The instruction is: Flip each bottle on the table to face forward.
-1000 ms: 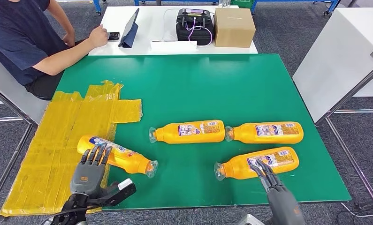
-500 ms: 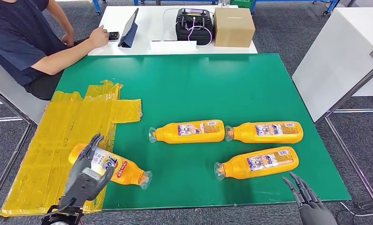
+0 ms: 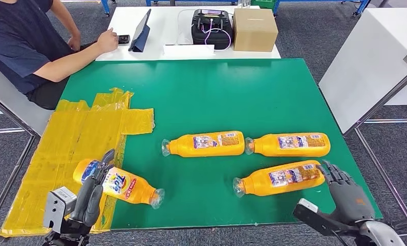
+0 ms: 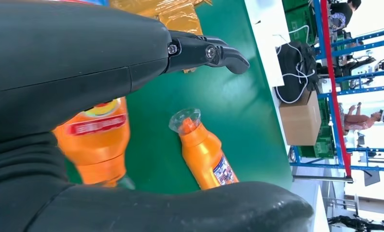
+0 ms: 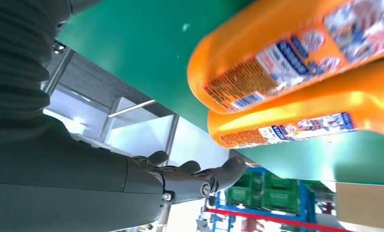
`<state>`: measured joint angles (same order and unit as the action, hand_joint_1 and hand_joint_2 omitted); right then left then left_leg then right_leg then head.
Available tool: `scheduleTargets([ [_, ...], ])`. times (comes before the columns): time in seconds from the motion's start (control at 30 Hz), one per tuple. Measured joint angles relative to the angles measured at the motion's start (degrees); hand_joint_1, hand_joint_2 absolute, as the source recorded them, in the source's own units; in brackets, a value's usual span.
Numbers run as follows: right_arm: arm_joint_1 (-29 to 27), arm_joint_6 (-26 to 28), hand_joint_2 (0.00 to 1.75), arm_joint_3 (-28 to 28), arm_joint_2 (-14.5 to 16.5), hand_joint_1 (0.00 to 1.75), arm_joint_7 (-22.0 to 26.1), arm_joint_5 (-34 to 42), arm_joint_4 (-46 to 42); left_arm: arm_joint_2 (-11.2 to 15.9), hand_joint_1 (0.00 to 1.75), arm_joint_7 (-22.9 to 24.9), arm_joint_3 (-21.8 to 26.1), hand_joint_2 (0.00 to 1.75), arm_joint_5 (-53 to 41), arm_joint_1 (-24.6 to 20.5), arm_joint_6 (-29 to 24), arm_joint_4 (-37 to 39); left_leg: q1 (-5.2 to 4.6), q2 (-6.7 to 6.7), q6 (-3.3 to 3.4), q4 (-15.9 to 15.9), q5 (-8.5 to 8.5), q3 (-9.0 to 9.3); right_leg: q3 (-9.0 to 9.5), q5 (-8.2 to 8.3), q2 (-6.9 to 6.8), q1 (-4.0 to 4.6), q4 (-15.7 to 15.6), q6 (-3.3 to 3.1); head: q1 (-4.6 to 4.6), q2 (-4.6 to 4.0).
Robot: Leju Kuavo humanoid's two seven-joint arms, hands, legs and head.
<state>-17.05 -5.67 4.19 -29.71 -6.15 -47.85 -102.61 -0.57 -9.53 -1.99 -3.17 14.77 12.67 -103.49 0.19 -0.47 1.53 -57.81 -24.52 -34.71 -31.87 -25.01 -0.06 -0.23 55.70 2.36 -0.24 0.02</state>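
Four orange bottles lie on the green table [image 3: 216, 92]. The near-left bottle [image 3: 120, 183] shows its blue and red front label, cap pointing right. My left hand [image 3: 91, 196] stands edge-on at that bottle's base end, fingers straight across it; in the left wrist view the bottle [image 4: 97, 145] sits between thumb and fingers. The middle bottle [image 3: 206, 144], the far-right bottle [image 3: 291, 144] and the near-right bottle [image 3: 280, 178] show small-print back labels. My right hand [image 3: 346, 190] is open, fingertips at the near-right bottle's base [image 5: 277, 53].
A patch of yellow tape [image 3: 73, 138] covers the table's left side. A person [image 3: 27, 41] sits at the far left. A white table behind holds a cardboard box [image 3: 255, 29], a black case [image 3: 211, 28] and a tablet [image 3: 141, 32]. Another white table [image 3: 370, 66] stands right.
The near-left bottle rolled over to show its front label and shifted slightly left. My left hand turned edge-on beside it. My right hand pulled back, then swung to the near-right bottle's base end.
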Motion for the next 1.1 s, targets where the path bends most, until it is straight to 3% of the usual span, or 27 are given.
scheduleTargets([
  [0.07, 2.69, -0.80, 1.75, 0.27, 1.36, 0.00, 0.08, -0.76, 2.34, 0.14, 0.00, 0.01, -0.28, 1.75, 0.11, -0.11, 0.01, 0.00, 0.00, -0.01, 0.00, 0.00, 0.00, -0.01, 0.00, 0.00, 0.00, 0.00, 0.00, 0.00, 0.01, 0.00],
  [0.5, 9.91, -2.03, 1.75, 3.09, 6.03, 0.00, 0.29, -2.38, 10.85, 0.64, 0.00, 0.02, -0.72, 1.75, 0.25, -1.11, -0.01, 0.01, -0.01, -0.07, 0.00, 0.00, 0.00, -0.09, -0.02, 0.00, -0.02, 0.00, 0.00, 0.00, 0.01, 0.00],
  [1.1, 11.15, -2.35, 1.75, 4.86, 7.52, 0.00, 0.46, -2.53, 14.07, 0.84, 0.00, 0.09, -0.73, 1.75, 0.27, -1.60, 0.23, 0.02, -0.01, -0.08, 0.00, 0.00, 0.00, -0.10, -0.04, 0.00, -0.02, -0.01, 0.01, 0.00, 0.01, 0.00],
])
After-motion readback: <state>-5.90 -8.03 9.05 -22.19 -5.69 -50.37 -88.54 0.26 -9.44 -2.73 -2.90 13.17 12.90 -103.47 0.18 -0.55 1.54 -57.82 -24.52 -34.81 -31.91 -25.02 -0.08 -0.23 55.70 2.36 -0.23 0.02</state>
